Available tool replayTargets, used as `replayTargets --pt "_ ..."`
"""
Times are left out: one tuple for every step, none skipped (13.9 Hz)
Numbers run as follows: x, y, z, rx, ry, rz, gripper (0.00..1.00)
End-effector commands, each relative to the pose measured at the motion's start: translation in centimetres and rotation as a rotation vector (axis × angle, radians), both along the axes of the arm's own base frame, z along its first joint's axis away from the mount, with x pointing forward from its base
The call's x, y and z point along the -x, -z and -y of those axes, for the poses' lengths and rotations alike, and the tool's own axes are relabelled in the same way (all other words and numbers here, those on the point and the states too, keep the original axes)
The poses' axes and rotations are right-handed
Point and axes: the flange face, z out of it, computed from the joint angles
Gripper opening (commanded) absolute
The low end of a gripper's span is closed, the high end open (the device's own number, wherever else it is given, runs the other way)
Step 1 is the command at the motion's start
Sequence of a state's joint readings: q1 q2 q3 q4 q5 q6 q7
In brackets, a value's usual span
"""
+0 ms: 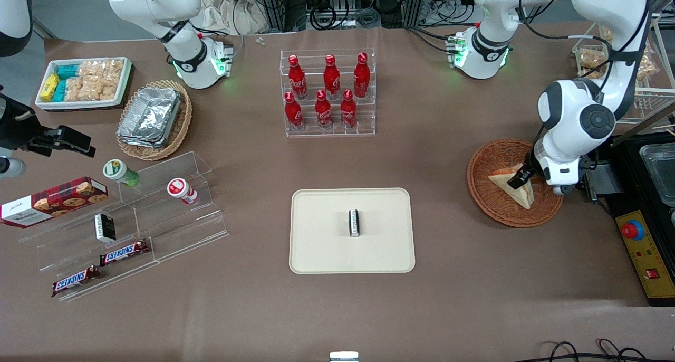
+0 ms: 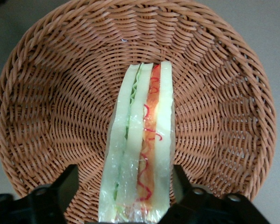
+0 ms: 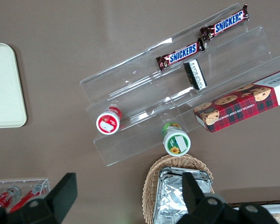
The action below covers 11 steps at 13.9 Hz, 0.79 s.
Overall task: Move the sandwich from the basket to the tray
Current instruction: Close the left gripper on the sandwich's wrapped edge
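End effector (image 1: 519,180): down in the round reddish-brown wicker basket (image 1: 493,159), fingers open astride the clear-wrapped triangular white-bread sandwich (image 2: 140,154), not yet clamped. Sandwich: in basket. Cream rectangular tray (image 1: 321,246): well apart on the brown surface (image 1: 448,298). Remaining: grasp, lift, transfer.

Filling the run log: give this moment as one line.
phase: grasp | claw: open, straddling sandwich | sandwich: in basket | tray: holds one small packet, no sandwich
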<state>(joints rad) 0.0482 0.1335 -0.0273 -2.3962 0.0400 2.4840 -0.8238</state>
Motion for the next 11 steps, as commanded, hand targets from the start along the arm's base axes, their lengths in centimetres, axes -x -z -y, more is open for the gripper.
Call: replayTargets --pt "0.5 0.4 0.0 -0.008 -0.018 0.045 0.00" --pt "0.5 0.5 0.1 -0.008 -0.017 0.043 0.00" --pt "0.5 0.4 0.1 -0.008 -0.017 0.045 0.00" --pt "0.5 0.5 0.1 -0.008 -0.017 0.043 0.00" --pt "0.5 0.5 0.1 -0.008 -0.017 0.043 0.00" --pt "0.5 0.4 0.1 -0.008 -0.017 0.046 0.00" --pt "0.5 0.3 0.0 -0.008 -0.014 0.045 0.00" --pt "0.2 -0.4 0.1 -0.010 -0.004 0.048 0.00" --pt "0.3 -1.3 0.1 -0.013 0.005 0.031 0.00" --pt "0.2 -2.4 0.1 -0.017 0.012 0.012 0.00" --pt "-0.2 -3.8 0.0 -0.026 0.033 0.004 0.00"
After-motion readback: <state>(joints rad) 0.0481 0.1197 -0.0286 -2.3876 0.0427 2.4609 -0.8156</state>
